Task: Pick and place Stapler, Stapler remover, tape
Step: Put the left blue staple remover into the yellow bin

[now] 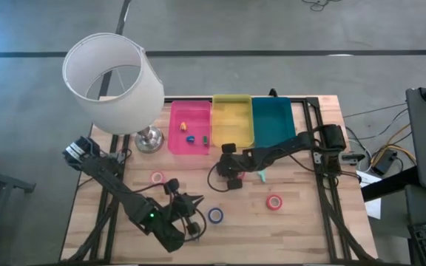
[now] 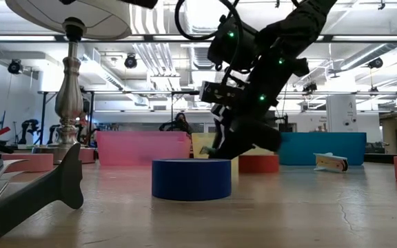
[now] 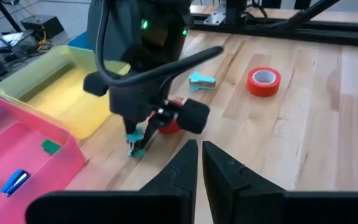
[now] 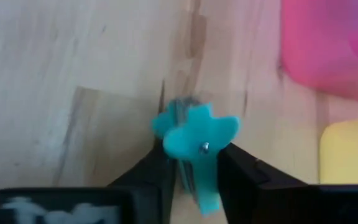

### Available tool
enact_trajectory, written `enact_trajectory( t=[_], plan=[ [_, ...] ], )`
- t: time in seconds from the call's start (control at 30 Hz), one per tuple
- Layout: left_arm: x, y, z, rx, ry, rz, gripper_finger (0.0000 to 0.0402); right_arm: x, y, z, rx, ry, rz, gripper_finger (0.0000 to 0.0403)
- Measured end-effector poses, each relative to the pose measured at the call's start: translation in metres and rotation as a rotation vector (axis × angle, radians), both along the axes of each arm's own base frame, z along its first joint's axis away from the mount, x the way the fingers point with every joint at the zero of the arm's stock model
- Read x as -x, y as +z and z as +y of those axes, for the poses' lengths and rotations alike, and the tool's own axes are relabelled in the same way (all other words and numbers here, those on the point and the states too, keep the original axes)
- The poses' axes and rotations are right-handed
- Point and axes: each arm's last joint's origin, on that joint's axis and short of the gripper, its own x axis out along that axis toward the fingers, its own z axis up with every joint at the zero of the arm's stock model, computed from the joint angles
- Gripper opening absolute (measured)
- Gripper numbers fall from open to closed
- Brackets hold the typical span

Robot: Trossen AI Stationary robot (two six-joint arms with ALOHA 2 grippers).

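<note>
My right gripper (image 1: 231,177) stands on the table's middle, in front of the yellow tray (image 1: 233,122), shut on a teal staple remover (image 4: 194,146). A second teal remover (image 1: 261,176) lies on the wood just to its right. A red tape roll (image 3: 173,124) sits behind that gripper. Other rolls lie flat on the table: red (image 1: 274,202), pink (image 1: 157,177) and dark blue (image 1: 215,215). My left gripper (image 1: 196,210) hovers shut near the table's near edge, just left of the blue roll. A small blue stapler (image 1: 191,138) lies in the pink tray (image 1: 177,111). My right gripper pinches the teal staple remover between its two fingers (image 4: 238,165), at the body below its winged top (image 4: 201,134). The fingers come from above, pointing down. The remover stands upright in the hold (image 3: 135,144); whether its lower end touches the wood, I cannot tell.
A lamp with a white shade (image 1: 113,81) and a metal foot (image 1: 149,139) stands at the far left. The teal tray (image 1: 274,122) is right of the yellow one. Small yellow and green pieces lie in the pink tray. Bare wood shows near the right edge.
</note>
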Motion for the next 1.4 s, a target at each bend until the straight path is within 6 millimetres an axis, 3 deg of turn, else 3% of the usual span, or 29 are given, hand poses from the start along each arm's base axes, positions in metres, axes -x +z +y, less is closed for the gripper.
enact_trajectory(
  t=[0.2, 0.53, 0.73, 0.9, 1.07, 1.23, 1.4],
  plan=[
    [0.002, -0.008, 0.002, -0.007, 0.004, 0.014, 0.0028, 0.004, 0.006, 0.001, -0.026, 0.019, 0.017, 0.0030],
    [0.007, -0.023, 0.006, 0.051, 0.053, 0.002, 0.0028, 0.010, 0.044, 0.000, -0.054, -0.028, -0.084, 0.0045],
    [0.007, -0.023, 0.006, 0.058, 0.057, -0.003, 0.0028, 0.019, 0.068, -0.010, 0.145, -0.211, -0.149, 0.0036],
    [0.006, -0.023, 0.005, 0.073, 0.063, -0.016, 0.0028, 0.023, 0.078, -0.035, 0.259, -0.337, -0.179, 0.0038],
    [0.006, -0.023, 0.005, 0.096, 0.078, -0.033, 0.0028, 0.027, 0.075, -0.080, 0.281, -0.450, -0.154, 0.0045],
    [0.006, -0.023, 0.005, 0.103, 0.082, -0.038, 0.0028, 0.033, 0.069, -0.123, 0.036, -0.446, -0.184, 0.0044],
    [0.005, -0.022, 0.006, 0.121, 0.093, -0.050, 0.0028, 0.032, 0.060, -0.149, -0.152, -0.400, -0.255, 0.0046]
  ],
)
